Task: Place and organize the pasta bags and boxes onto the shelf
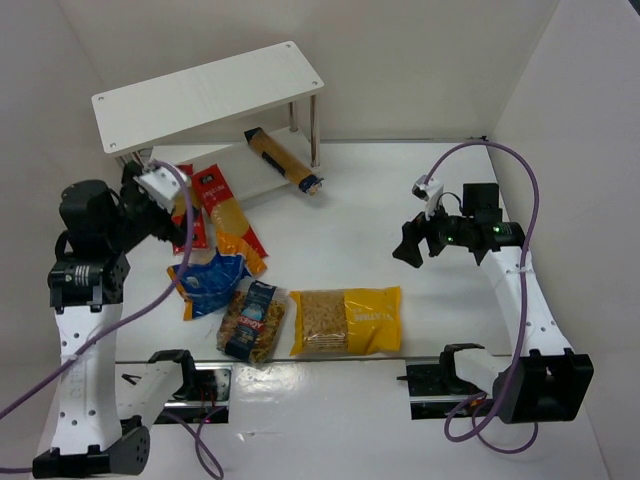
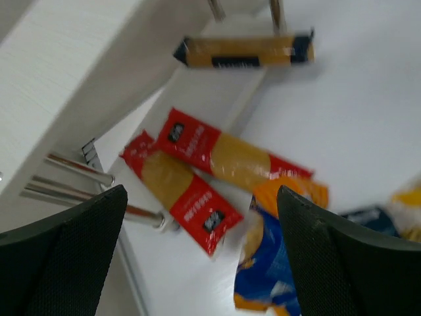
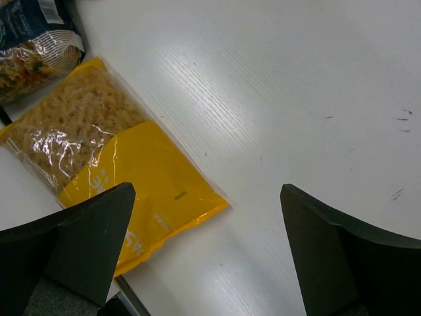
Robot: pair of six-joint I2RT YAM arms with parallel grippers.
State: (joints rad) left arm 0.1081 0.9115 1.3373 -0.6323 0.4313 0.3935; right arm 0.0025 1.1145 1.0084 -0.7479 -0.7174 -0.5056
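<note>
Left hand (image 2: 200,197) open by the two red spaghetti packs (image 2: 227,155), shelf (image 1: 200,85) barely stocked
Left hand empty, fingers apart, at shelf's front-left; red packs side by side just below it, long axes slanting out from shelf's lower board, so left arm is nearer. Slim brown-orange pack (image 1: 283,160) seems on lower board w/ one end overhanging. Right hand (image 3: 207,194) apart & empty, well off shelf's front-right, by large yellow bag (image 1: 345,320) on tabletop (image 3: 296,99)
</note>
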